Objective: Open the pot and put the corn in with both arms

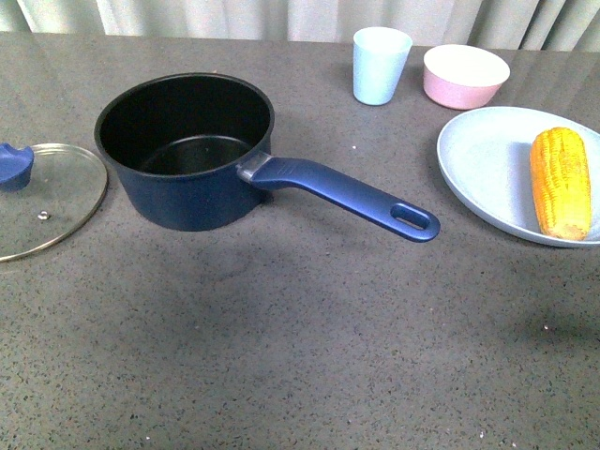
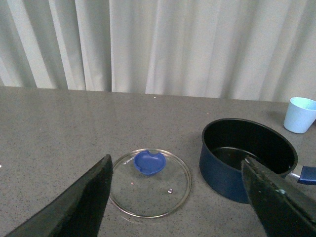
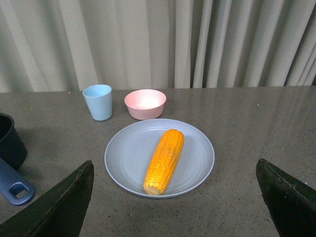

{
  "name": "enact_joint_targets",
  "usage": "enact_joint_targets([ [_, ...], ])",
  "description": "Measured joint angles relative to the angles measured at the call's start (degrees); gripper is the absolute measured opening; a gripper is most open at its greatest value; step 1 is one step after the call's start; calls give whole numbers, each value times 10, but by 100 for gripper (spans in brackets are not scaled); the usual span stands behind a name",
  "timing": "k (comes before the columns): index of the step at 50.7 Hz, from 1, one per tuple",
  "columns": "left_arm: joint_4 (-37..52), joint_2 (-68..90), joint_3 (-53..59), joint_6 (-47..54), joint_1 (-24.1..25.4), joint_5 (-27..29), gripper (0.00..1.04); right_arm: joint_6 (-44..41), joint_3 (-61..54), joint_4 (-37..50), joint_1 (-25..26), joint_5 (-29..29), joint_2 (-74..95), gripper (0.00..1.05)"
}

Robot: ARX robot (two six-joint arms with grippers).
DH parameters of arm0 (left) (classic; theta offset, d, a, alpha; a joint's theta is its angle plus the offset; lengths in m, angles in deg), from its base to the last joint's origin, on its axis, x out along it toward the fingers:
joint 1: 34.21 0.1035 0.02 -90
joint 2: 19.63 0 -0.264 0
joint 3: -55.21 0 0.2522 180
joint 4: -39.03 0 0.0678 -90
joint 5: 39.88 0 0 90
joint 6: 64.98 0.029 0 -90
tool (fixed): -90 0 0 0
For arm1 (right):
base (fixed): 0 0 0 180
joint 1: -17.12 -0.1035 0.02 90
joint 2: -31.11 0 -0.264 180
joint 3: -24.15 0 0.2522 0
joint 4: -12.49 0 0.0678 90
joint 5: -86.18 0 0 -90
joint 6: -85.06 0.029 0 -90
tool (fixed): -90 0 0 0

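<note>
The dark blue pot (image 1: 183, 155) stands open on the grey table, its black inside empty, its long blue handle (image 1: 347, 192) pointing right. The glass lid (image 1: 42, 197) with its blue knob (image 1: 14, 167) lies flat to the pot's left. The corn (image 1: 561, 181) lies on a light blue plate (image 1: 483, 164) at the right. Neither arm shows in the front view. My left gripper (image 2: 180, 202) is open and empty above the lid (image 2: 150, 182), beside the pot (image 2: 247, 158). My right gripper (image 3: 175, 202) is open and empty, short of the corn (image 3: 164, 160) on its plate (image 3: 128, 158).
A light blue cup (image 1: 381, 64) and a pink bowl (image 1: 465, 75) stand at the back right, behind the plate. They also show in the right wrist view, the cup (image 3: 98, 101) beside the bowl (image 3: 145, 103). A pale curtain hangs behind the table.
</note>
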Motion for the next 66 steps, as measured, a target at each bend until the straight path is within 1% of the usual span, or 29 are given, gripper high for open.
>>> enact_joint_targets([
  [1, 0, 0, 0, 0, 0, 0, 85, 0, 0, 0, 0, 0, 0, 96],
  [3, 0, 0, 0, 0, 0, 0, 93, 0, 0, 0, 0, 0, 0, 96],
  [6, 0, 0, 0, 1, 0, 0, 98, 0, 0, 0, 0, 0, 0, 96],
  [9, 0, 0, 0, 1, 0, 0, 95, 0, 0, 0, 0, 0, 0, 96],
  [23, 0, 0, 0, 1, 0, 0, 96, 0, 1, -2, 0, -3, 2, 96],
  [24, 0, 0, 0, 1, 0, 0, 96, 22, 17, -48, 9, -34, 23, 96],
  [25, 0, 0, 0, 1, 0, 0, 96, 41, 47, -120, 20, -70, 66, 96],
  [27, 0, 0, 0, 1, 0, 0, 96, 84, 97, -218, 37, -106, 160, 96],
  [29, 0, 0, 0, 1, 0, 0, 96, 100, 123, -259, 50, -118, 224, 96],
  [30, 0, 0, 0, 1, 0, 0, 96, 109, 132, -260, 59, -119, 263, 96],
  [34, 0, 0, 0, 1, 0, 0, 96, 112, 159, -214, 81, -130, 357, 96],
  [37, 0, 0, 0, 1, 0, 0, 96, 104, 175, -163, 87, -124, 416, 96],
  [40, 0, 0, 0, 1, 0, 0, 96, 88, 197, -93, 87, -104, 491, 96],
  [43, 0, 0, 0, 1, 0, 0, 96, 77, 213, -43, 82, -90, 552, 96],
  [44, 0, 0, 0, 1, 0, 0, 96, 70, 226, -11, 75, -81, 596, 96],
  [47, 0, 0, 0, 1, 0, 0, 96, 60, 254, 42, 59, -68, 678, 96],
  [50, 0, 0, 0, 1, 0, 0, 96, 54, 289, 77, 41, -57, 760, 96],
  [59, 0, 0, 0, 1, 0, 0, 96, 54, 396, 110, 7, -36, 944, 96],
  [66, 0, 0, 0, 1, 0, 0, 96, 77, 459, 112, 3, -24, 1021, 96],
])
